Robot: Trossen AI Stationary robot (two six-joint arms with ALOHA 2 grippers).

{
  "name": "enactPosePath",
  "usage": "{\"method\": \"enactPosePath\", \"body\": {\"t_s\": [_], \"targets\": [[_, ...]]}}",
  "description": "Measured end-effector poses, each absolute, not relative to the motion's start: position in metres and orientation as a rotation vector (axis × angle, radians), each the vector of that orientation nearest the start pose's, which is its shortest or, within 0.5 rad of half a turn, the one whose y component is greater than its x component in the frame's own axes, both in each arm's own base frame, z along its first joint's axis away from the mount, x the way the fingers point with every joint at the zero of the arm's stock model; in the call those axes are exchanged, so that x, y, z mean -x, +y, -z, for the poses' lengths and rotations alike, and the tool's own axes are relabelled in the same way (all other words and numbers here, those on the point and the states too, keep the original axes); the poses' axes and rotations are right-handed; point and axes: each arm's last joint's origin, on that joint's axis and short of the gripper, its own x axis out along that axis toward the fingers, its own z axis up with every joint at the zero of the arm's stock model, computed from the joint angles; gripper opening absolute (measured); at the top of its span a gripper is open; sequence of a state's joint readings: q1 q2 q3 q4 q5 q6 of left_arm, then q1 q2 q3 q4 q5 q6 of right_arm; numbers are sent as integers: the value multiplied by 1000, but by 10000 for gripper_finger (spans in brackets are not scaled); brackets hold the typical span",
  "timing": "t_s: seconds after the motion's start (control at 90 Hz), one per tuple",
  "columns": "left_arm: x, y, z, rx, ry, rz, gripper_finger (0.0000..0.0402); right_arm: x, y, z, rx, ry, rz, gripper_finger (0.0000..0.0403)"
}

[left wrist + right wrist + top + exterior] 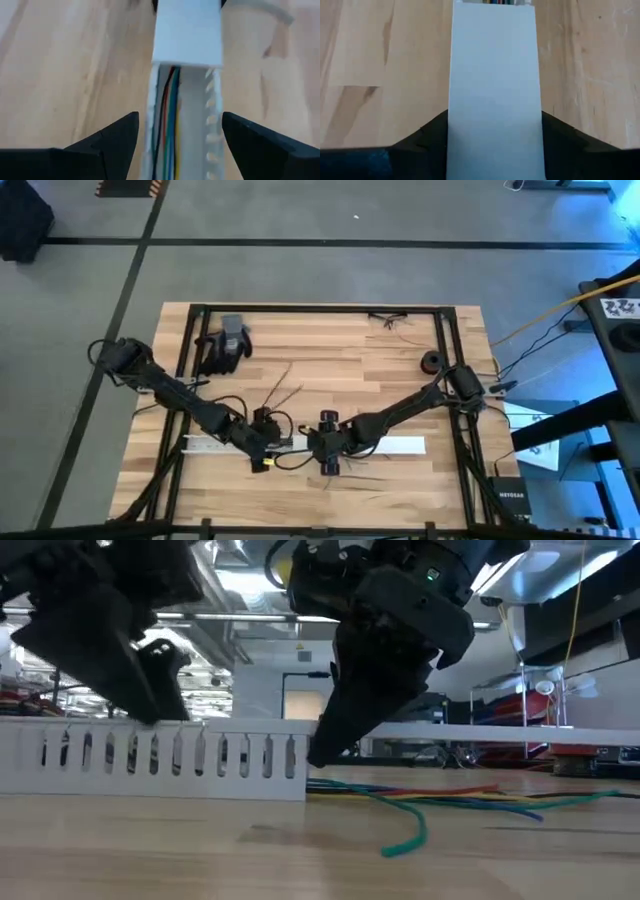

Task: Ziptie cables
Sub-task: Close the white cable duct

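We see the left gripper (176, 145) low over the table (330, 370), fingers spread wide astride the slotted white duct (186, 120), gripping nothing. Right gripper (495, 145) reaches in opposite, fingers hugging the duct's flat white cover (495, 85). The cables (167, 115), coloured strands, lie inside the duct, ends spilling onto the table (450, 802)

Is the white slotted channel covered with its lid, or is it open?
Partly covered. The lid covers the far part of the channel; the near part is open, with coloured wires inside.
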State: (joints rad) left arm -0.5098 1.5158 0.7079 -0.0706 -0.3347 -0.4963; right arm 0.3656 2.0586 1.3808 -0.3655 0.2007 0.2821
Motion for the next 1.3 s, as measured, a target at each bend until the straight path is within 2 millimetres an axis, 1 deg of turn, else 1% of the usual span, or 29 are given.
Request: {"method": "enactPosePath", "body": {"t_s": [0.222, 0.444, 0.578, 0.811, 0.956, 1.2, 1.3], "targets": [[-242, -125, -147, 118, 770, -17, 276, -395, 145, -147, 34, 1008, -8, 227], [-246, -127, -134, 80, 764, 40, 238, -395, 145, -147, 35, 1009, -11, 227], [-250, -122, -129, 81, 773, 28, 225, -394, 145, -147, 38, 1009, -7, 227], [-256, -115, -130, 59, 764, 33, 205, -394, 145, -147, 32, 1005, 1, 227], [-256, -115, -130, 50, 768, 36, 204, -396, 145, -147, -6, 985, -2, 227], [-258, -116, -129, 49, 756, 36, 203, -402, 138, -148, -84, 965, -6, 227], [-260, -116, -131, 55, 732, 30, 203, -406, 137, -150, -103, 925, 16, 227]]}}
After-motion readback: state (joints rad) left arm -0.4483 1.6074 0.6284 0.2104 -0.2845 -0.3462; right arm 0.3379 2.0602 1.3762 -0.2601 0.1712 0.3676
